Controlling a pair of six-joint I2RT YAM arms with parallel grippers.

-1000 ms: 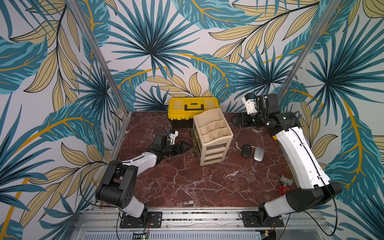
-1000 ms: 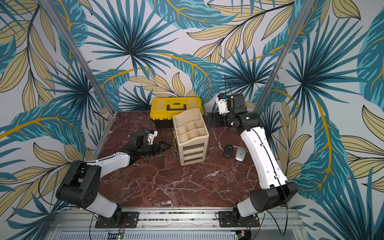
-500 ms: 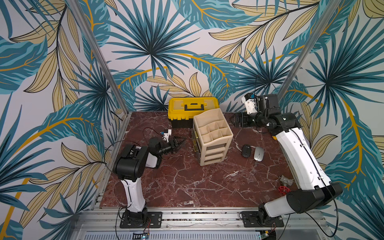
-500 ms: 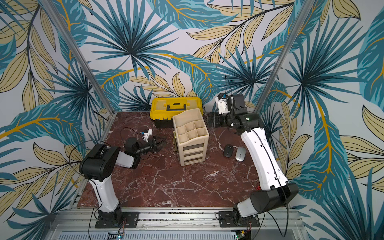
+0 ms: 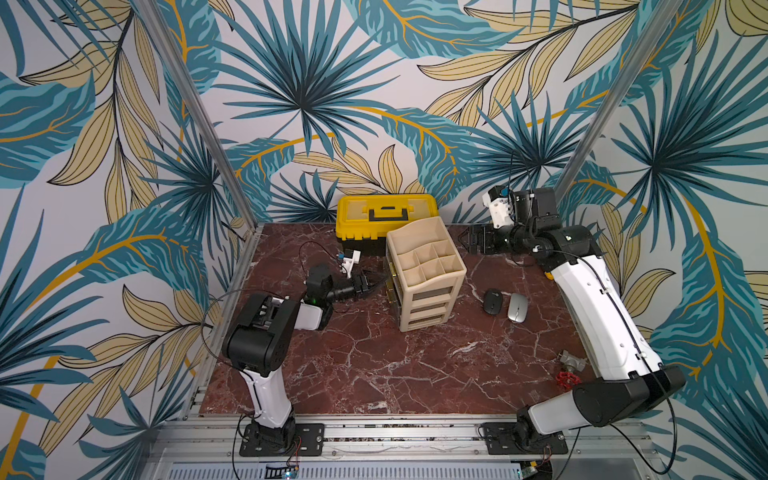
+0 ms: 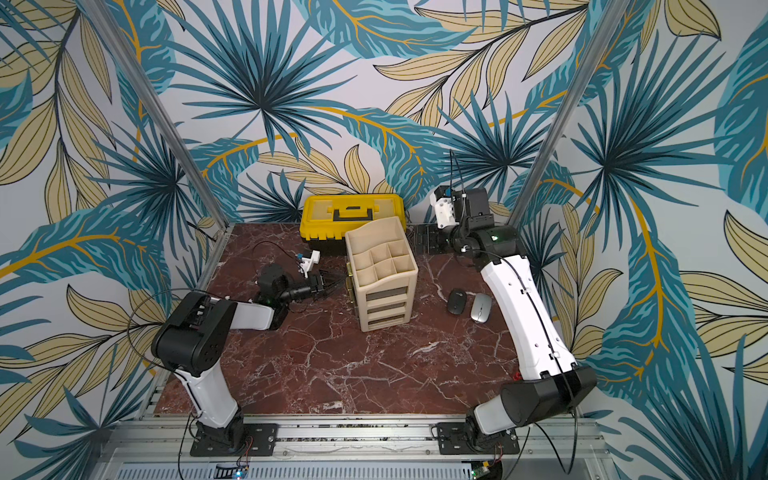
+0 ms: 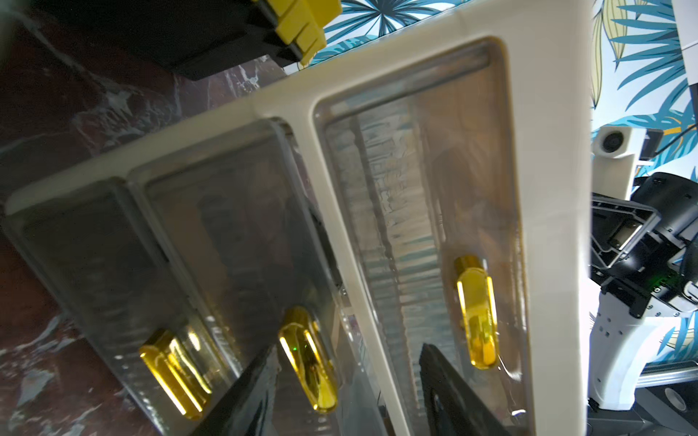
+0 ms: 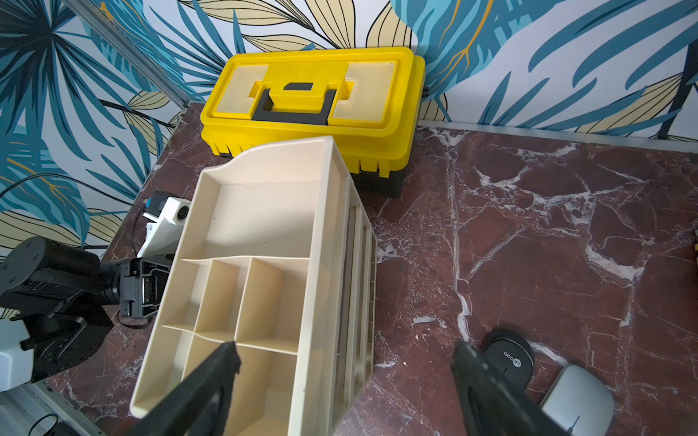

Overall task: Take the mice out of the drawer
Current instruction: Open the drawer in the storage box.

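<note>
I note left arm (image 5: 266,386): lower link upright off base, elbow bent sharp, forearm low, near level, wrist reaching inward. On it, left gripper (image 5: 374,284) lies horizontal; fingers (image 7: 245,392) parted in wrist view, nothing pinched between. I note right arm (image 5: 598,307): long lean rearward, wrist folded inward. There, right gripper (image 8: 344,347) spread wide, empty, aimed toward left side.

A: From where are the top views looking?
B: I'm watching both from high above the front rail (image 5: 374,428), tilting down over the whole desk (image 5: 374,374); they're sharing nearly everything.
A: The wrists?
B: The left one is pressing close to the drawer fronts (image 7: 415,170) of the organizer (image 7: 547,151). The right one is looking down across that organizer's open top toward the yellow toolbox (image 8: 313,94).
</note>
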